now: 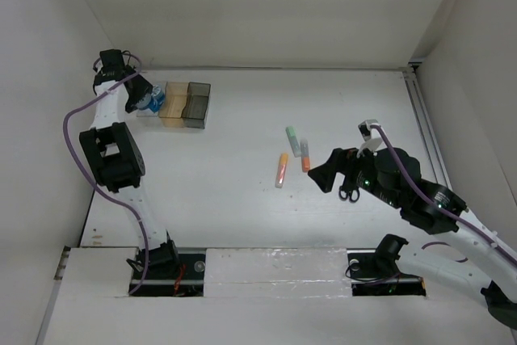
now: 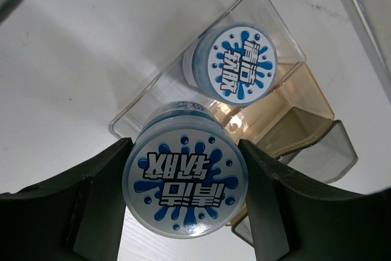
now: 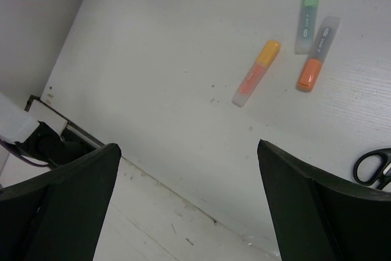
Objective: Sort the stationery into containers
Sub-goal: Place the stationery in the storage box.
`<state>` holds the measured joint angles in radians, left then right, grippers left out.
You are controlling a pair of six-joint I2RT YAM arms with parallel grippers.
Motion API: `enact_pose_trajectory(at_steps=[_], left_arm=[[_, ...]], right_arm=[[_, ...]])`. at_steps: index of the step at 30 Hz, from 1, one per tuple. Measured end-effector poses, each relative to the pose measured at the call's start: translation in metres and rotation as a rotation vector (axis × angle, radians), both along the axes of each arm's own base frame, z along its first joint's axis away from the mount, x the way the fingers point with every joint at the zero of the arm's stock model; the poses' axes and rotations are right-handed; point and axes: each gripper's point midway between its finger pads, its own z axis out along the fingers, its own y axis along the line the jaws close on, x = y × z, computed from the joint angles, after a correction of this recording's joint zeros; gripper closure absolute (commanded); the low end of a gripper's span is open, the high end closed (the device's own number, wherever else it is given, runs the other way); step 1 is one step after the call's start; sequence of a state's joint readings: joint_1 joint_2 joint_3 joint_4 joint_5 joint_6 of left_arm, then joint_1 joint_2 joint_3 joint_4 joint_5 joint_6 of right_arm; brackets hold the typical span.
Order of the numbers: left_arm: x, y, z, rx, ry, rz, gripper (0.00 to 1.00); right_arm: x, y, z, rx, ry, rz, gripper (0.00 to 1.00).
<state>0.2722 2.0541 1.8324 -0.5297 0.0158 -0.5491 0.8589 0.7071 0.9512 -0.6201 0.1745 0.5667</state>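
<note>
My left gripper (image 2: pixel 185 151) is shut on a round blue-and-white jar (image 2: pixel 185 184) and holds it just above the clear bin (image 2: pixel 146 99). A second jar (image 2: pixel 239 64) lies inside that bin. From above, the left gripper (image 1: pixel 144 99) is at the row's left end, with the amber bin (image 1: pixel 173 104) and the dark grey bin (image 1: pixel 197 104) beside it. My right gripper (image 1: pixel 325 177) is open and empty above the table. Ahead of it lie a green marker (image 3: pixel 307 16), a grey marker with an orange cap (image 3: pixel 317 53) and a yellow-orange marker (image 3: pixel 256 73). Black-handled scissors (image 3: pixel 372 166) lie at its right.
The markers lie close together mid-table (image 1: pixel 292 151), and the scissors (image 1: pixel 349 193) lie beside the right wrist. White walls close in the table on the left, back and right. A white strip (image 1: pixel 275 268) runs along the near edge between the arm bases.
</note>
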Motion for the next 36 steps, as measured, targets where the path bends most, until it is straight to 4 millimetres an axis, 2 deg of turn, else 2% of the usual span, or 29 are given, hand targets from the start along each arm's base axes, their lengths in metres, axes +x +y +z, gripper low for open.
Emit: enact_pose_trajectory(at_steps=[9, 20, 31, 34, 35, 36], left_arm=[[0.007, -0.007, -0.005, -0.032, -0.017, -0.029, 1.00], [0.007, -0.002, -0.007, -0.011, -0.009, -0.011, 1.00], [0.005, 0.003, -0.029, 0.000, 0.043, 0.010, 1.00], [0.004, 0.003, -0.032, -0.003, 0.051, 0.009, 0.86], [0.004, 0.002, -0.032, -0.005, 0.051, 0.008, 0.73], [0.004, 0.002, -0.032, -0.006, 0.051, 0.007, 0.66]], right_arm=[[0.000, -0.001, 0.000, -0.009, -0.010, 0.005, 0.00], [-0.001, -0.002, 0.002, -0.008, -0.019, 0.007, 0.00], [-0.001, -0.002, 0.000, -0.011, -0.016, 0.007, 0.00], [-0.001, -0.002, 0.000, -0.011, -0.016, 0.008, 0.00], [-0.001, -0.002, 0.000, -0.011, -0.016, 0.008, 0.00], [-0.001, -0.002, 0.000, -0.011, -0.016, 0.008, 0.00]])
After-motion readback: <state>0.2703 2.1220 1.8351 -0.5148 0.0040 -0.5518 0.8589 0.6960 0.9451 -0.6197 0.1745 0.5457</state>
